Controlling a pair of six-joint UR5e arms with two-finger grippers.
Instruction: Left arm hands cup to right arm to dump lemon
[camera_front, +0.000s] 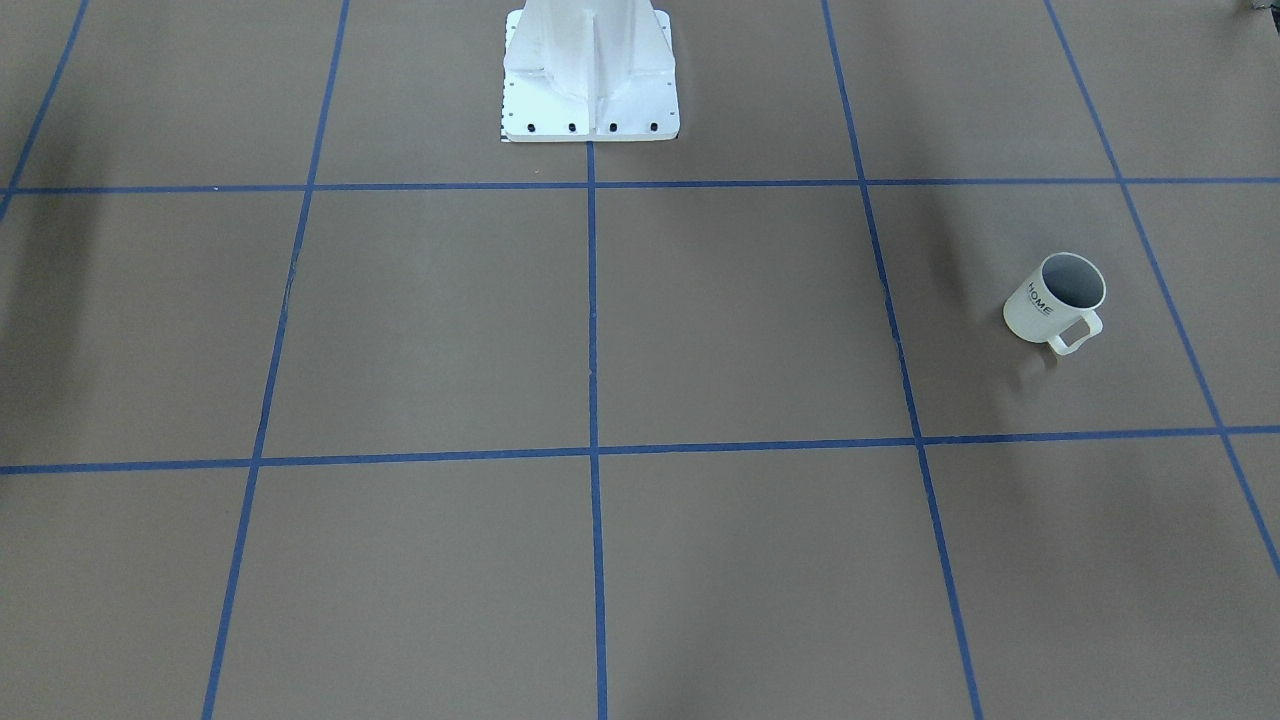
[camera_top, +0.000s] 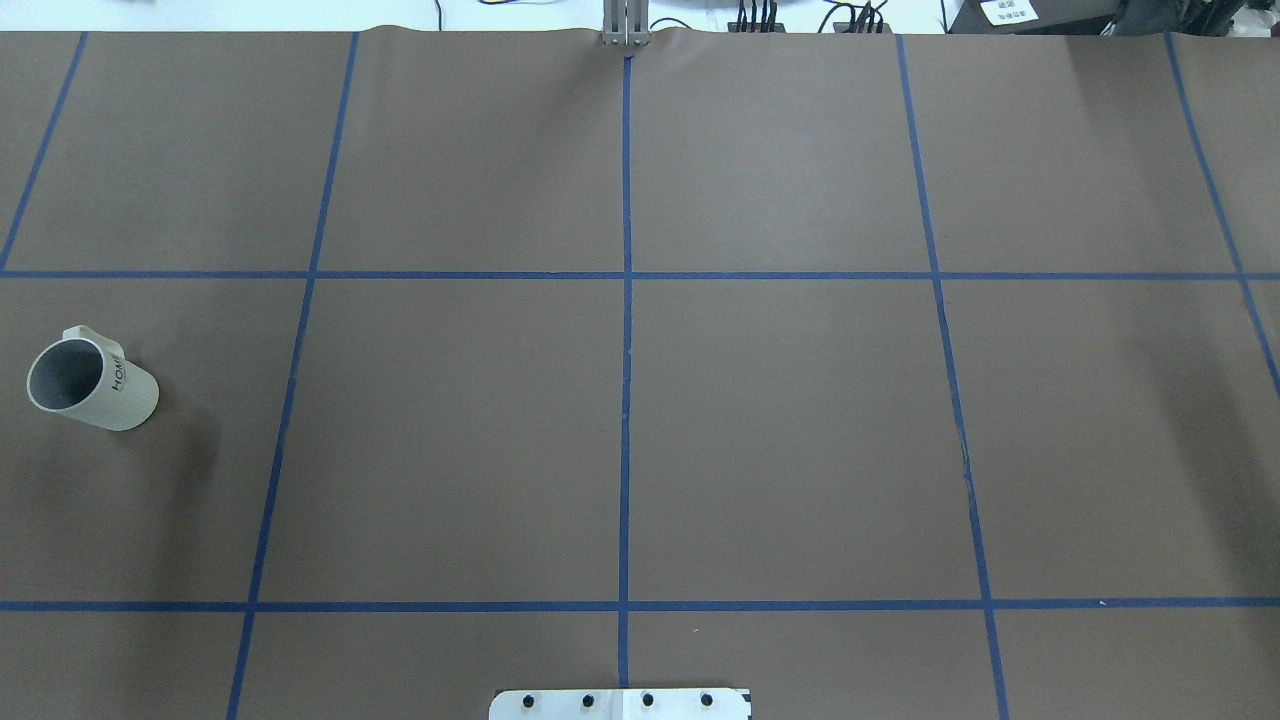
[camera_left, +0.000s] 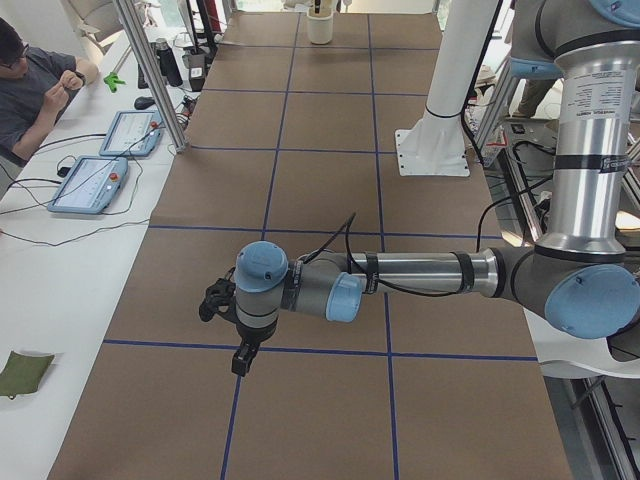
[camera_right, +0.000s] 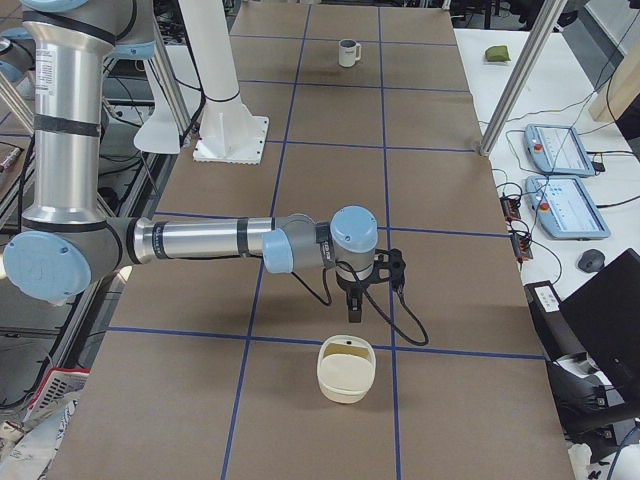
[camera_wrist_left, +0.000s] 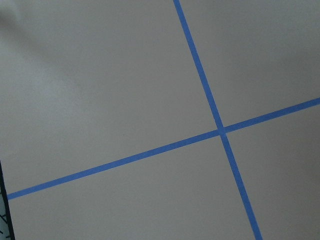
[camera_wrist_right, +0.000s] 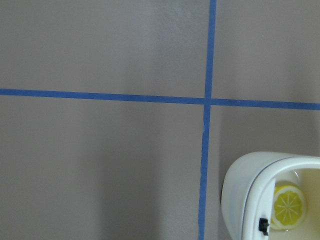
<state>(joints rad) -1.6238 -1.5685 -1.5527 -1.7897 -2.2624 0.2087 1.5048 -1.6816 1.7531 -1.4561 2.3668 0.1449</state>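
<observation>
The cream-white cup (camera_top: 92, 386) marked "HOME" stands upright at the table's left end, handle toward the far side; it also shows as the cup (camera_front: 1055, 298) and, small, the cup (camera_right: 347, 52). Its grey inside looks empty. The left arm reaches out over that end, and the left gripper (camera_left: 241, 364) hangs pointing down above the table. I cannot tell its state. The cup does not show in that side view or in the left wrist view. The right gripper (camera_right: 356, 314) hangs just before a cream bowl (camera_right: 345, 372), state unclear. A lemon (camera_wrist_right: 288, 205) slice lies in the bowl (camera_wrist_right: 250, 185).
The white robot base (camera_front: 590, 75) stands at the table's middle edge. Blue tape lines (camera_top: 626, 400) grid the brown table. A person (camera_left: 35, 85) sits at a side bench with tablets (camera_left: 90, 183). A metal post (camera_right: 515, 85) rises at the table's far side.
</observation>
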